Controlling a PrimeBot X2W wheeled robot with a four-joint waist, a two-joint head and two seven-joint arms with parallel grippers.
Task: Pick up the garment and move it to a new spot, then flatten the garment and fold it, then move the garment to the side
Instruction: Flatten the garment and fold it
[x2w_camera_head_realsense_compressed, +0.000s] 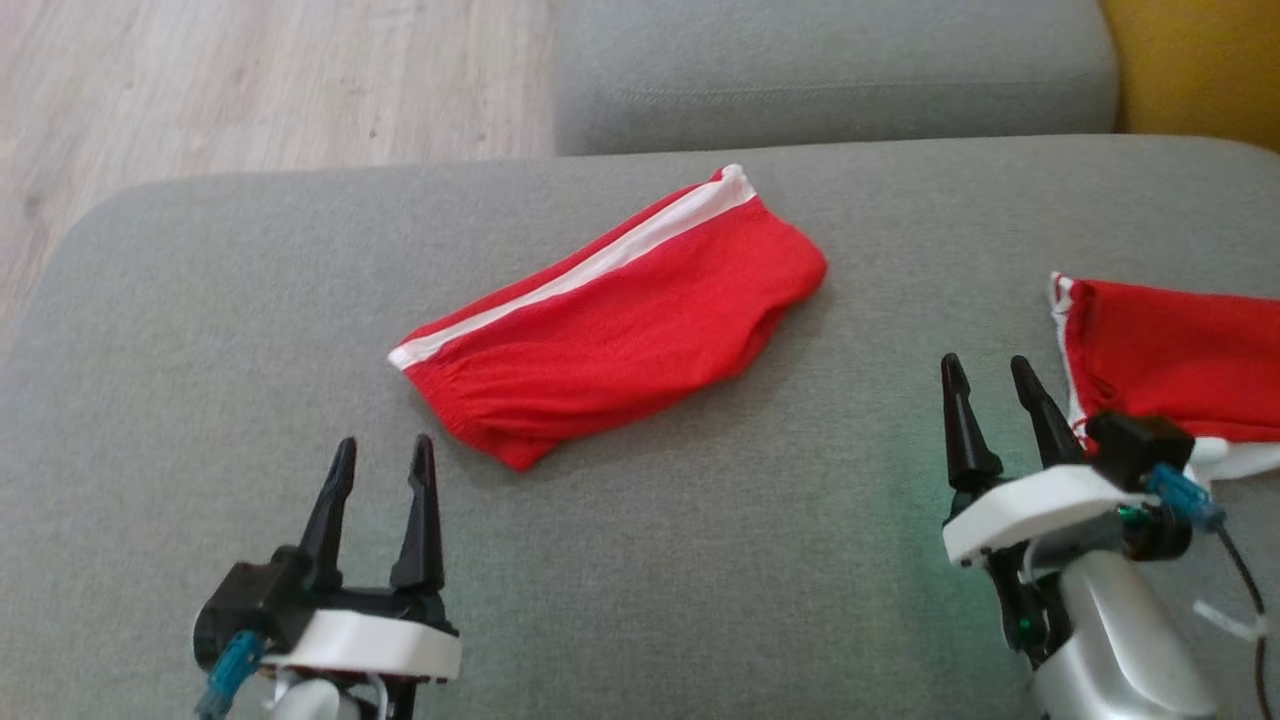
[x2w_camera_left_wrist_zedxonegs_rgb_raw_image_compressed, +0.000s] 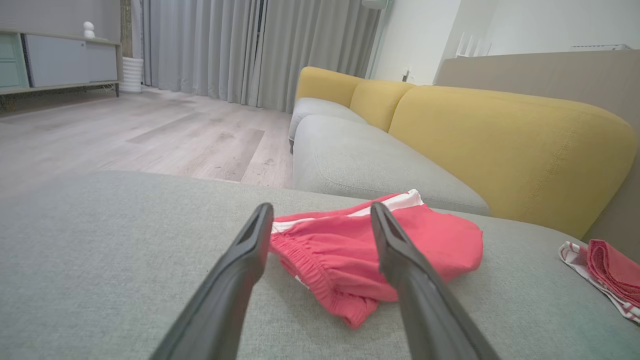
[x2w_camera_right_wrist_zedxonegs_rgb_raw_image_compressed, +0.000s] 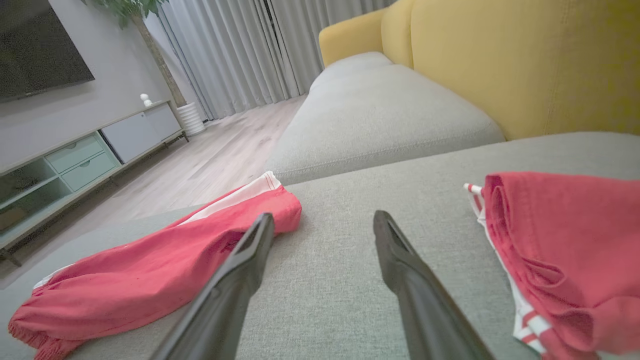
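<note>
My left gripper (x2w_camera_head_realsense_compressed: 384, 452) low at 7 o'clock, fingers apart, empty, pointing toward 12 over grey woven cushion (x2w_camera_head_realsense_compressed: 180, 380). Garment (x2w_camera_head_realsense_compressed: 620, 325) at centre, near my left fingertips: red shorts, white side stripe, gathered elastic waistband, lying as slanted oblong on cushion. My right gripper (x2w_camera_head_realsense_compressed: 988, 372) at 4 o'clock, fingers apart, empty. Second red cloth (x2w_camera_head_realsense_compressed: 1180, 365), white-trimmed, folded at 3 o'clock just beside it.

The grey sofa cushion (x2w_camera_head_realsense_compressed: 200, 330) carries two things: a red garment (x2w_camera_head_realsense_compressed: 620, 330) (white stripe along its far edge) lying near the middle, and a second red piece (x2w_camera_head_realsense_compressed: 1180, 370) well apart on the right.
</note>
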